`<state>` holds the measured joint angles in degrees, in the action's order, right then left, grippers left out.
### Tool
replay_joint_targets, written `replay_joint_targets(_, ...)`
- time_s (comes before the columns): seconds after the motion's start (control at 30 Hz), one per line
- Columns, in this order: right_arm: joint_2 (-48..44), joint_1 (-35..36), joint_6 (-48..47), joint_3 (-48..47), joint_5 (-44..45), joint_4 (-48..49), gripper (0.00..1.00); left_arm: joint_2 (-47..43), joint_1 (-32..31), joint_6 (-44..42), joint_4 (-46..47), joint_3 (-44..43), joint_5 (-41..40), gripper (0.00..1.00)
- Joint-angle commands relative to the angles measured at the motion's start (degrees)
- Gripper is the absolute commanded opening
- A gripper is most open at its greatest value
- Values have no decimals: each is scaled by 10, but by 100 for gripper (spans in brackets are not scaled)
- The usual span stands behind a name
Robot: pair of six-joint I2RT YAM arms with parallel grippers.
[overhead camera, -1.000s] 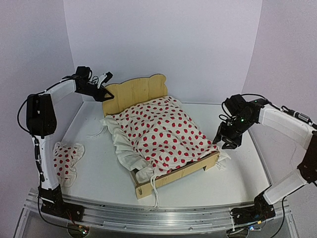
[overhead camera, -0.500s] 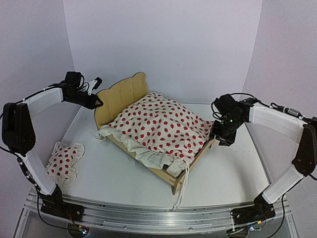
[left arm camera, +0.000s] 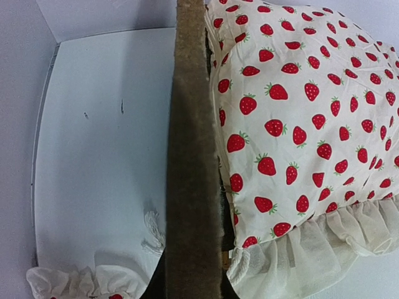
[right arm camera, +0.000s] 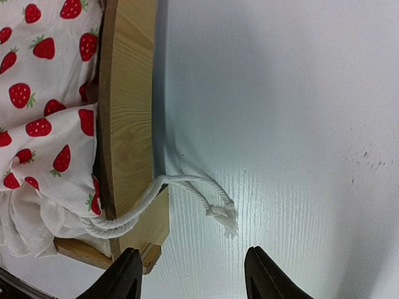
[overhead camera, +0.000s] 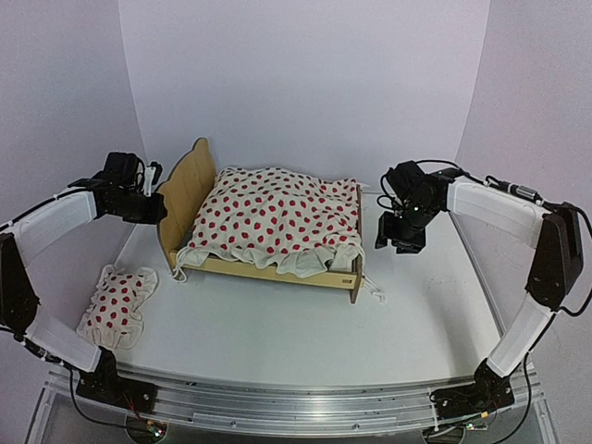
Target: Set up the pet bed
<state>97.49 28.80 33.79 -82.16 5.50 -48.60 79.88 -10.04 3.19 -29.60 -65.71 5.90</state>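
Pet bed (overhead camera: 277,270): mid-table, headboard (overhead camera: 185,190) to left, footboard (right arm camera: 128,93) to right, seemingly flat on its feet.
Risk: light frame tips or skids if left claw (overhead camera: 157,207), pinched on headboard top edge, pulls or lifts.
Risk: strawberry cloth (overhead camera: 273,213) lies loose, ruffle over near rail; a jolt could slide it off.
Risk: cord (right arm camera: 187,187) trails from foot corner onto table (overhead camera: 277,351); right claw (right arm camera: 190,271), wide and empty just beside it, could snag it.
Look: pale plywood, curved headboard, sleeping surface hidden under cloth.
Pillow (overhead camera: 116,303) lies well apart, near left.
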Motion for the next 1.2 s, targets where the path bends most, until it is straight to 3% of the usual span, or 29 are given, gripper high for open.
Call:
replay_joint_targets(0.0, -3, 1, -91, -17, -32, 1, 56, -38, -20, 110, -38, 24, 46, 6)
replay_joint_targets(0.17, -8, -16, -158, -5, -85, 5, 53, -57, -20, 111, -35, 8, 41, 38)
replay_joint_targets(0.3, -13, -25, -189, -10, -125, 5, 49, -103, -20, 44, -4, -19, -32, 53)
replay_joint_targets(0.47, -23, -21, -186, -37, -145, 5, 48, -171, -20, -121, 115, -32, -76, 57)
replay_joint_targets(0.53, -27, -15, -165, -45, -125, 5, 49, -189, -19, -166, 151, -31, -40, 57)
replay_joint_targets(0.63, -34, -1, -121, -46, -83, 12, 53, -187, -43, -211, 145, -42, 77, 55)
replay_joint_targets(0.87, -35, 27, -62, -30, -56, 27, 56, -55, -248, -310, 77, -58, 123, 71)
replay_joint_targets(1.17, -54, 31, -27, 43, -39, 40, 63, 187, -357, -371, 117, -151, 211, 85)
